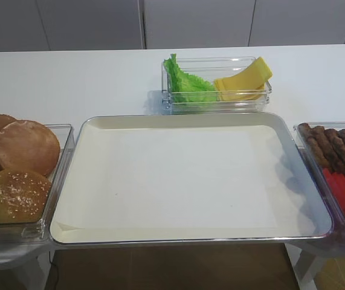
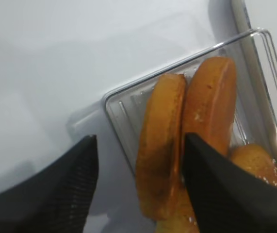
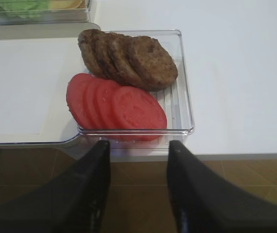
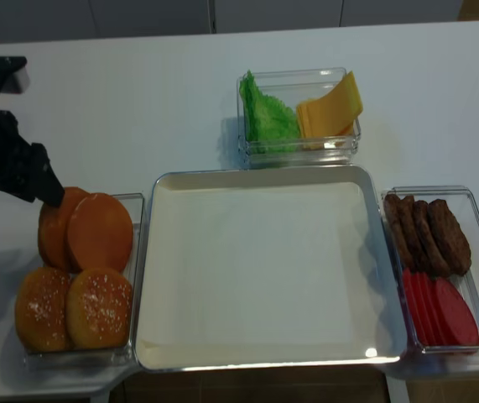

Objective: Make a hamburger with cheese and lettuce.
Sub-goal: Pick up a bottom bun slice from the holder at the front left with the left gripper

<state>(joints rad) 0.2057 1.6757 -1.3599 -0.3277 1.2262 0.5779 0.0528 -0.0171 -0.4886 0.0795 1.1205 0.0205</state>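
Left gripper (image 2: 138,189) gaping open, straddling upright bun half (image 2: 160,150) standing on edge in bun bin (image 2: 116,104), left of tray (image 4: 260,180). Right gripper (image 3: 138,160) open, empty, hanging nr patty bin (image 3: 184,87), right of tray. Lettuce (image 1: 187,81) and cheese (image 1: 245,81) sitting behind tray, cheese leaning up-right.

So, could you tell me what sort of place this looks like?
Probably a mock food-prep counter: a white table holds a metal tray ringed by clear bins of buns, cheese, lettuce and patties.
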